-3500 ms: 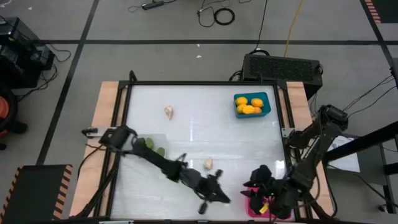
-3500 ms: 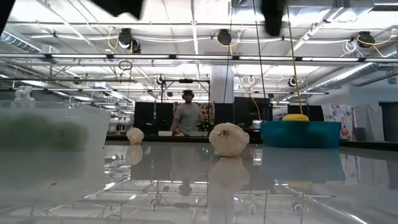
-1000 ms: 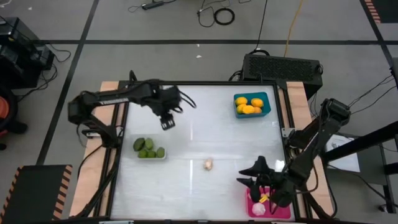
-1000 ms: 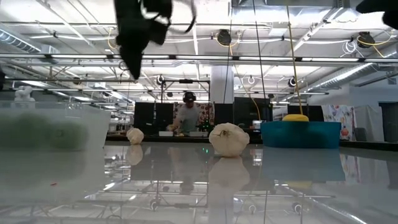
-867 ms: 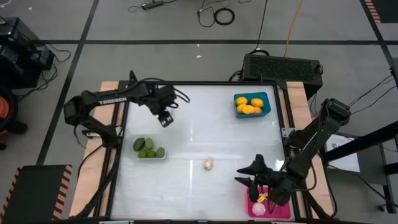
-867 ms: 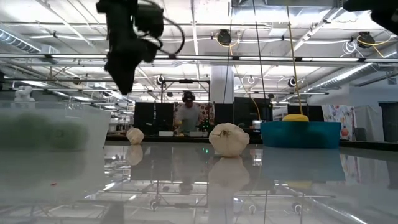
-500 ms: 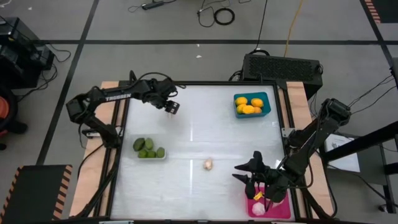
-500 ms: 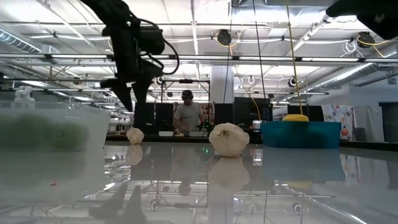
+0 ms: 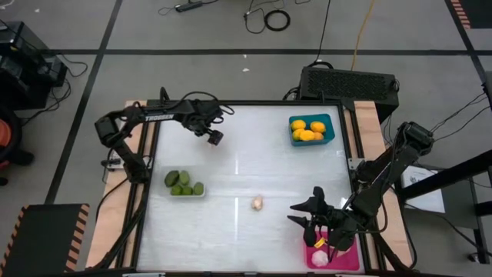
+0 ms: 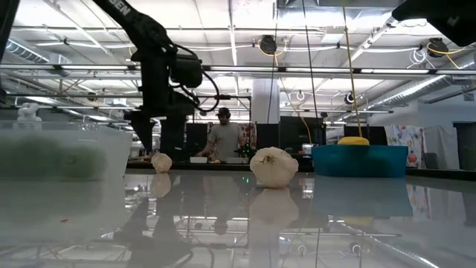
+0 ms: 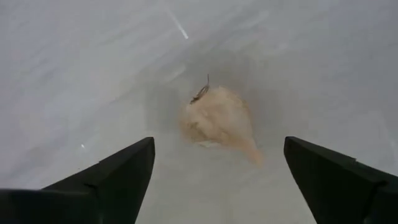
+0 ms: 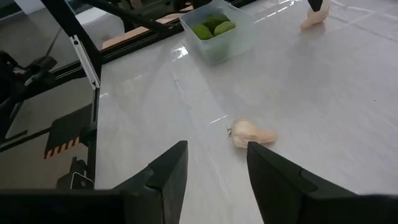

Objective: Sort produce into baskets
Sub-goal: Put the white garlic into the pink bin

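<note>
A beige-pink garlic piece [image 11: 217, 118] lies on the white table near its far left. My left gripper [image 11: 219, 149] hangs just above it, pointing down and open, one finger on each side, touching nothing; in the low view the left gripper [image 10: 160, 138] stands over this garlic [image 10: 161, 161]. A second garlic piece [image 9: 257, 203] lies mid-table toward the near edge. My right gripper [image 9: 310, 221] hovers open beside the pink basket [image 9: 344, 260], which holds a garlic piece [image 9: 319, 258]. The teal basket [image 9: 332, 123] holds yellow-orange pieces, and the clear basket [image 9: 201, 193] holds green ones.
A dark frame [image 9: 246, 103] runs round the white table top. A black box [image 9: 350, 83] stands behind the far right corner. Between the baskets the table surface is bare apart from the two garlic pieces. A person [image 10: 224, 140] stands far off in the room.
My left gripper has come down from well above the table and moved a long way toward the far and left edges, turning about its own axis. It now hangs just over the far-left garlic. The produce and baskets have stayed in place.
</note>
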### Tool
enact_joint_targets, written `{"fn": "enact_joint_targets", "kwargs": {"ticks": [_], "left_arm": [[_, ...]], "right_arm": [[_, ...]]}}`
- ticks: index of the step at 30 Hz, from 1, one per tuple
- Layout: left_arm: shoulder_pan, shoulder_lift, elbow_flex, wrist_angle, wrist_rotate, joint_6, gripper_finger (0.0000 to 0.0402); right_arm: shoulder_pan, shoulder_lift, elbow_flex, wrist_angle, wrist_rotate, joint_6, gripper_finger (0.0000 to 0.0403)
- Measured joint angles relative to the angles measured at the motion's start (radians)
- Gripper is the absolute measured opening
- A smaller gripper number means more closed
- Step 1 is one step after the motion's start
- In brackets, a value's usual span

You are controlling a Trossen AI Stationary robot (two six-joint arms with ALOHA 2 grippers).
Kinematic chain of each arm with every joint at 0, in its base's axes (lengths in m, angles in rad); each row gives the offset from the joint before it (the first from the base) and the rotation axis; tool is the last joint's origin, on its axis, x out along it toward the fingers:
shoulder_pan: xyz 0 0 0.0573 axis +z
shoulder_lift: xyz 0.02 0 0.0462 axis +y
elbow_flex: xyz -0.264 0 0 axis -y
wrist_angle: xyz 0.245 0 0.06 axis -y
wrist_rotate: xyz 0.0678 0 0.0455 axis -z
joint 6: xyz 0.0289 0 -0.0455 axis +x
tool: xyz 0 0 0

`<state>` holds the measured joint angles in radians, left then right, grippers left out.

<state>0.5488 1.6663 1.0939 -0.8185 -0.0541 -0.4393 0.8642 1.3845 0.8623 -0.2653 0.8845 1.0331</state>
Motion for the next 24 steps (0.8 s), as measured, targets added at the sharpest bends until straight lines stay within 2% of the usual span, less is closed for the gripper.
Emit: {"fn": "enact_joint_targets", "kwargs": {"ticks": [8,15,19,24], "left_arm": [[0.0,0.065,0.0,0.08,-0.003,0.028,0.0369],[0.0,0.131,0.0,0.08,-0.003,0.029,0.0361],[0.0,0.144,0.0,0.085,-0.002,0.036,0.0339],[0.0,0.144,0.0,0.077,0.001,0.037,0.029]], "right_arm": [[0.0,0.0,0.0,0.002,0.0,0.002,0.0157],[0.0,0.0,0.0,0.002,0.0,0.004,0.0157],[0.0,0.0,0.0,0.0,0.0,0.002,0.0157],[0.0,0.0,0.0,0.0,0.0,0.002,0.0157]]}}
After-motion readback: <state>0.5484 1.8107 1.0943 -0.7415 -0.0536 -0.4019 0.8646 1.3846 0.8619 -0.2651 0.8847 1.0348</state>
